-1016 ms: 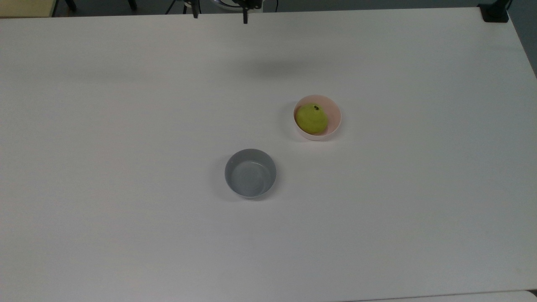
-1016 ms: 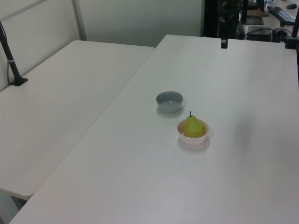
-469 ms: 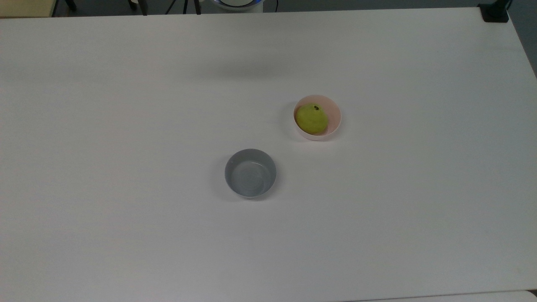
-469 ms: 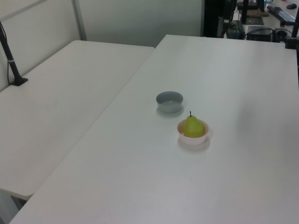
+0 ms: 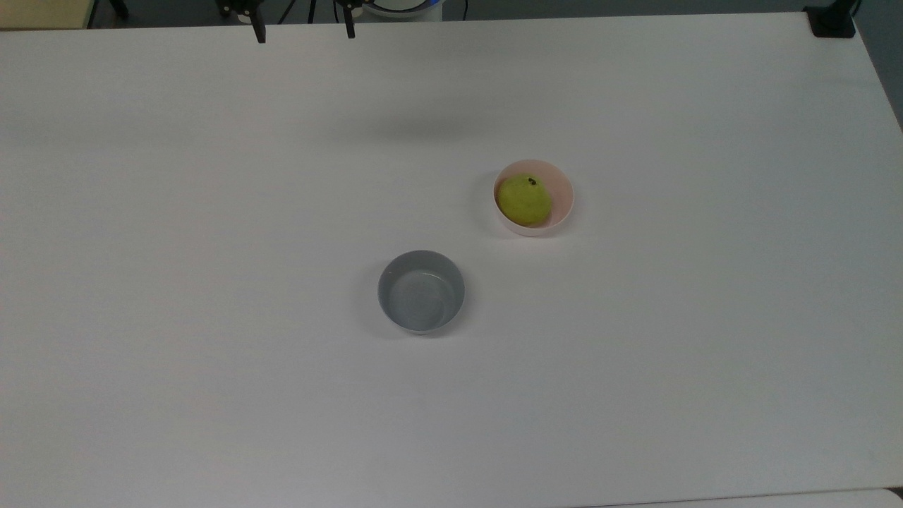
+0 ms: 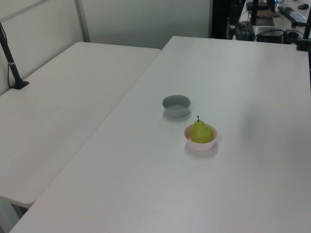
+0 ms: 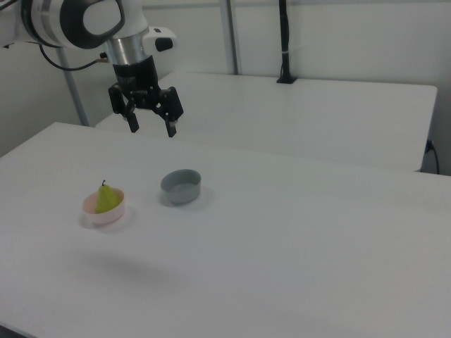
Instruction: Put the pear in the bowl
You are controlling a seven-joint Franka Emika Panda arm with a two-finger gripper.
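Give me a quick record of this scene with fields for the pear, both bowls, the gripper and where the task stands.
pear: pear sits upright inside the pink bowl, stem up
pink bowl: pink bowl on the white table, holding the pear
grey bowl: grey bowl stands apart from the pink bowl, nothing in it
gripper: gripper open, holding nothing, raised above the table and away from both bowls
task state: pear is in the pink bowl, looks done

Arm (image 7: 77,21) is showing white rounded shells with black joint rings and a grey metal wrist. Gripper (image 7: 151,128) is showing a black body and two black fingers (image 7: 132,123); a black cable is trailing behind.
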